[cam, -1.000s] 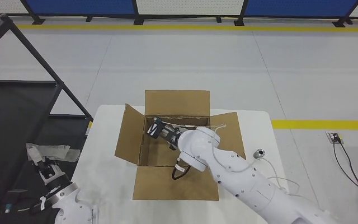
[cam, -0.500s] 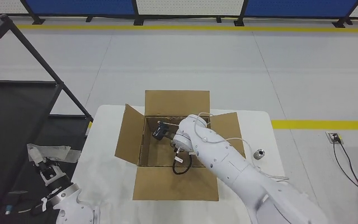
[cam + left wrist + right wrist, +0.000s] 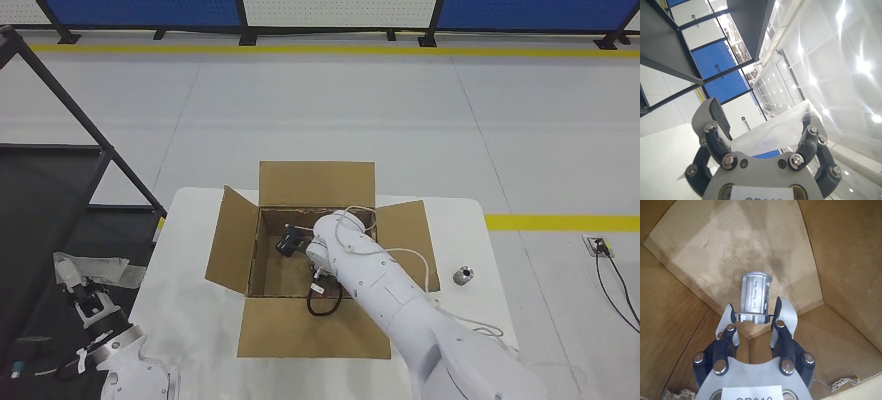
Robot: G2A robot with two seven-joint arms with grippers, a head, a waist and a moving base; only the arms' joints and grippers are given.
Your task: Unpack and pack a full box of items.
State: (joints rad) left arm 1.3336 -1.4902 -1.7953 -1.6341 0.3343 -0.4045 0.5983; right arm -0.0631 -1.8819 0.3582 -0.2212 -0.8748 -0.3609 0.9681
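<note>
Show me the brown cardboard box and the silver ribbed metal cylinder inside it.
brown cardboard box (image 3: 316, 184): top view, on its far flap.
silver ribbed metal cylinder (image 3: 755, 294): right wrist view, on its ribbed side.

Right gripper (image 3: 755, 307) releases a metal cylinder (image 3: 755, 292) — left gripper (image 3: 761, 109) agape.

Brown box (image 3: 316, 185); silver cylinder (image 3: 755, 294) (ribbed); white table (image 3: 190, 300).

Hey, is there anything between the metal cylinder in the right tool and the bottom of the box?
Nothing visible stands between them. The right tool is releasing the metal cylinder inside the box, and past the cylinder there is only the stained cardboard floor.
</note>
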